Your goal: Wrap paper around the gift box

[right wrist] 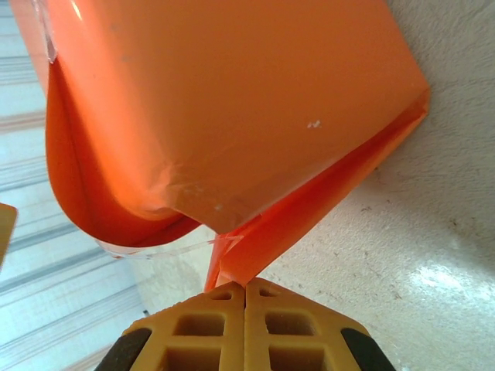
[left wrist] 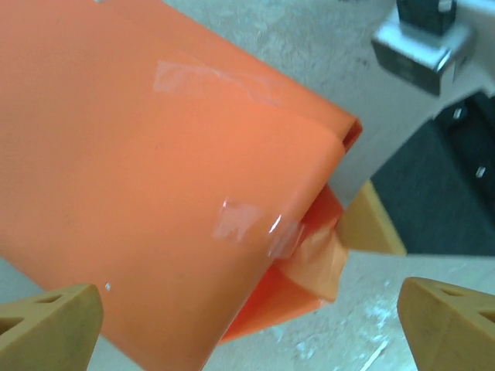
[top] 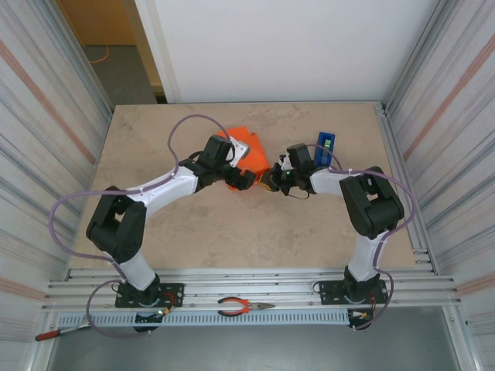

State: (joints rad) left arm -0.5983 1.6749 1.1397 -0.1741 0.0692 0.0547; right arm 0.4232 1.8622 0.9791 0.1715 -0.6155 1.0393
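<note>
Left gripper (top: 240, 180) and right gripper (top: 271, 183), seen from above, meet at the near side of the gift box (top: 255, 158), an orange block mid-table near the blue tape dispenser (top: 326, 147); we cannot read either pair of jaws from here. From the left wrist, its fingers (left wrist: 46, 325) stand wide apart and hold nothing. The paper (left wrist: 155, 154) wraps the box, with clear tape (left wrist: 255, 230) across one seam, yet the end gapes with loose flaps. From the right wrist, closed fingers (right wrist: 209, 332) appear to pinch a flap's tip. We judge the body wrapped and the ends left to fold. The box itself is hidden under the paper.
</note>
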